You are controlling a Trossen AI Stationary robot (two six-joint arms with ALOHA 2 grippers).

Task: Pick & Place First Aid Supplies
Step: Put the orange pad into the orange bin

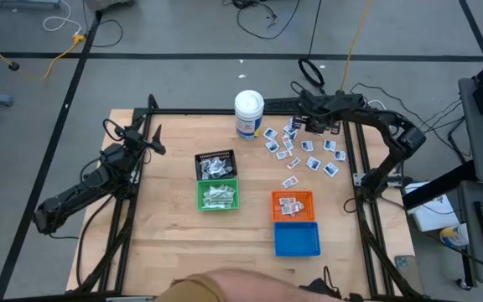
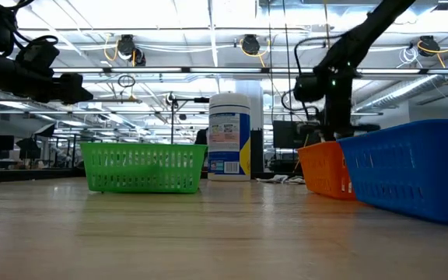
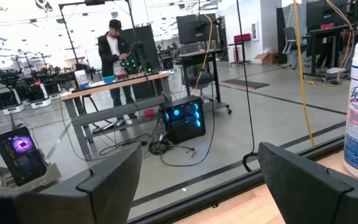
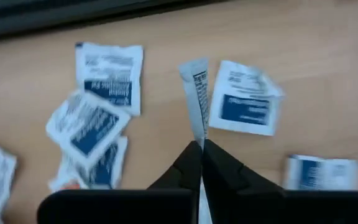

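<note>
From overhead, the right gripper (image 1: 294, 126) sat in the upper right of the bench (image 1: 166, 243), over the scattered white packets (image 1: 309, 151). Only its wrist view showed the fingers pinched together on a narrow strip (image 4: 196, 99), upright between them, square packets (image 4: 244, 98) lying beside it. The left gripper (image 1: 153, 141) waited centre left, fingers (image 3: 114, 180) apart, holding nothing.

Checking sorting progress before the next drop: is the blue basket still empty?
Yes, in the high view the blue basket shows only bare blue floor, while the orange basket beside it holds packets.
</note>
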